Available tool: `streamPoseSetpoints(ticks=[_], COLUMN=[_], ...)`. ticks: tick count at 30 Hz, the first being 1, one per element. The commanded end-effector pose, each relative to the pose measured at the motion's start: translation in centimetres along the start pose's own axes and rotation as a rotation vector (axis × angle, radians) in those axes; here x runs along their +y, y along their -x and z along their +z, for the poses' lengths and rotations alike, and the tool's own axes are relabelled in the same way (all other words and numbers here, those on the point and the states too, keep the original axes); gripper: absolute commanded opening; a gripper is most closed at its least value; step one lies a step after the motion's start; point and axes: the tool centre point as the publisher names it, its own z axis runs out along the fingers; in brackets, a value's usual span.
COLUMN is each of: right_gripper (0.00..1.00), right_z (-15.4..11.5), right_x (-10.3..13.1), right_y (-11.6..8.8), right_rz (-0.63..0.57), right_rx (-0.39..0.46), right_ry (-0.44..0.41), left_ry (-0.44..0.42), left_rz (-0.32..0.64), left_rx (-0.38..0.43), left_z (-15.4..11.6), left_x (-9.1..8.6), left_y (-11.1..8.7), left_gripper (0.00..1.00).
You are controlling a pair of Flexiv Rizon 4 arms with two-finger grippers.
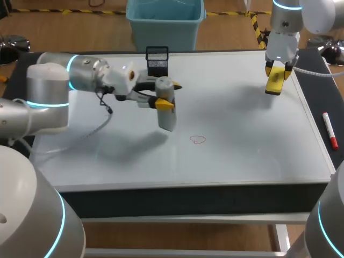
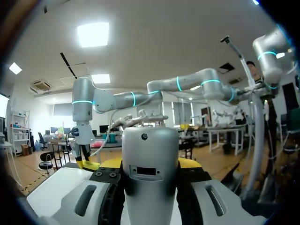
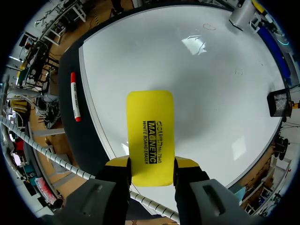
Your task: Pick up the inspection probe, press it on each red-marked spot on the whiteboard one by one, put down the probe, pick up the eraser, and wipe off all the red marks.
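My left gripper point(image 1: 169, 95) is shut on the grey inspection probe point(image 1: 166, 115) and holds it tip-down over the whiteboard point(image 1: 231, 123). A small red circle mark point(image 1: 198, 140) lies a little to the right of the tip and nearer the front. In the left wrist view the probe point(image 2: 150, 164) stands between the yellow fingertips point(image 2: 107, 164). My right gripper point(image 1: 278, 70) hangs over the far right of the board, shut on the yellow eraser point(image 1: 274, 84). In the right wrist view the eraser point(image 3: 150, 136) sits flat between the fingers, above the board. The red mark point(image 3: 208, 26) shows far ahead.
A red marker pen point(image 1: 329, 129) lies on the dark strip right of the board, also seen beside the eraser as the marker point(image 3: 74, 96). A black mesh holder point(image 1: 157, 59) stands at the board's back edge, just behind the left gripper.
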Motion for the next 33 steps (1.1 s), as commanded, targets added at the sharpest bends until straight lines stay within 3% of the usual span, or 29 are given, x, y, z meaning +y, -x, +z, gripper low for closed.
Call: streamPoseSetpoints(ticks=[1, 8, 16, 33], right_gripper=[0.0, 0.0, 0.0, 0.0], right_z=[-0.1, -0.1, -0.1, -0.1], right_x=[0.0, 0.0, 0.0, 0.0], right_y=[-0.1, -0.1, -0.1, -0.1], right_rz=[-0.002, -0.002, -0.002, -0.002], right_rx=[0.001, 0.001, 0.001, 0.001], right_ry=[-0.001, -0.001, -0.001, -0.001], left_ry=[-0.008, -0.013, -0.01, -0.019], left_rz=[0.0, -0.006, -0.019, -0.09], left_rx=[0.049, 0.09, 0.128, 0.071], left_z=[2.2, 5.1, 7.7, 8.3], left_x=[0.4, 1.0, 2.2, 4.4], left_y=[1.2, 1.2, -0.2, 0.5], left_gripper=[0.0, 0.0, 0.0, 0.0])
